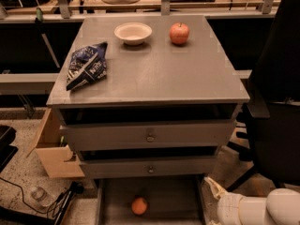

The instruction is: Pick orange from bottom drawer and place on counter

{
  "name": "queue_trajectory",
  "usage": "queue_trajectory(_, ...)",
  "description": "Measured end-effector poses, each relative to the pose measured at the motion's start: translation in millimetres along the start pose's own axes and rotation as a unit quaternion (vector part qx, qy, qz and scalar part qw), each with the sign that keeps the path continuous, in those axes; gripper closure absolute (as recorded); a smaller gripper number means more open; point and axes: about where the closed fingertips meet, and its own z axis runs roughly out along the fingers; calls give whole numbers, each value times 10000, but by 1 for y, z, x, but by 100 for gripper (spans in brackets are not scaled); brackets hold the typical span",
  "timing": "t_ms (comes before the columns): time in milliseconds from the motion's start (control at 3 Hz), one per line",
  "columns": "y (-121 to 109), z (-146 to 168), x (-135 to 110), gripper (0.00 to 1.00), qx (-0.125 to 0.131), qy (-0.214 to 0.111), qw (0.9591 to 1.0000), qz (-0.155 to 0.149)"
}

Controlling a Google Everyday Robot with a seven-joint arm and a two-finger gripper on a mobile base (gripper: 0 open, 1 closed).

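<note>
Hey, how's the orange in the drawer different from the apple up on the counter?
The orange is plain orange; the apple is reddish with yellowish patches. The orange lies in the open bottom drawer; the apple sits up on the counter beside the white bowl. Both are round fruit, and the gripper, low at the right by the drawer, touches neither.

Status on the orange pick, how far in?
Done: the bottom drawer is open, with the orange lying on its floor. In hand: approach only; the end effector sits low by the drawer's right side, apart from the orange. Left: reach in, grasp, lift, place on the counter, which holds a bowl, apple and chip bag.
</note>
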Motion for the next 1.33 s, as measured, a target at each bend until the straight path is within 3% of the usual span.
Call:
queue_trajectory(333,-2,43,6,0,-87,-80,9999,-45)
queue_trajectory(667,-9,120,22,0,-159,-199,9991,-339)
queue_trajectory(1000,-11,181,44,0,-256,-366,9975,-542)
queue_trajectory(1333,-8,236,76,0,-415,-596,9959,-546)
